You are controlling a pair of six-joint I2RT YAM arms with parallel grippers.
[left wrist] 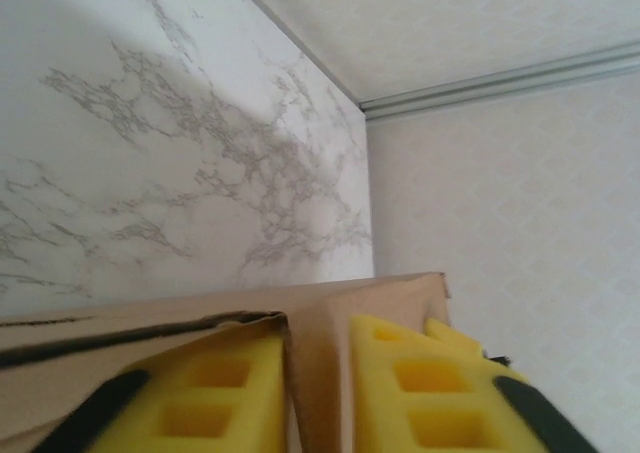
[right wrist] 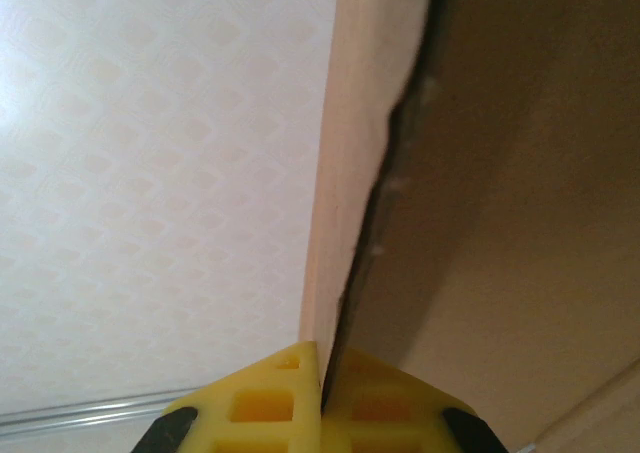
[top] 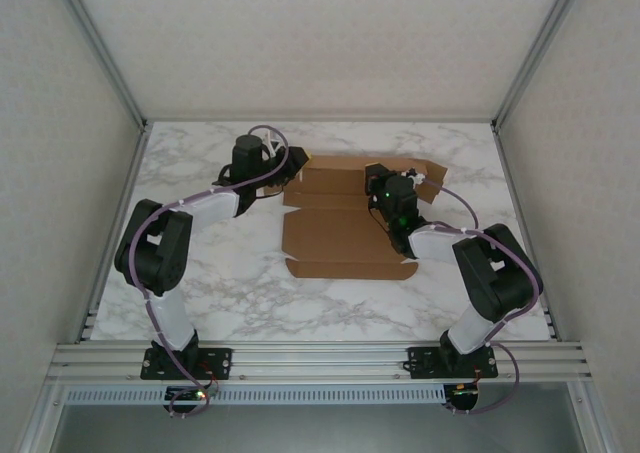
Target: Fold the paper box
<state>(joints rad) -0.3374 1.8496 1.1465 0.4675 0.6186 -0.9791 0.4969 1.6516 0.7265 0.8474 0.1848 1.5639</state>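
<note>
One flap of the plain brown die-cut cardboard paper box (top: 340,238), mostly flat mid-table, is pinched. The left gripper (top: 297,170) is opening and the right gripper (top: 383,185) is clamped on cardboard (between yellow foam pads (right wrist: 270,403)). A hard pull could tear a flap or drag the sheet across the white marbled table (top: 250,293).

A white marble-patterned table (top: 250,293), enclosed by pale textured walls (top: 60,173) and aluminium rails (top: 320,358).

A brown paper box (top: 340,243) lies on the white marbled table (top: 220,293).

The paper box (top: 340,238) is matt brown cardboard, the table (top: 230,293) smooth and marble-patterned.
</note>
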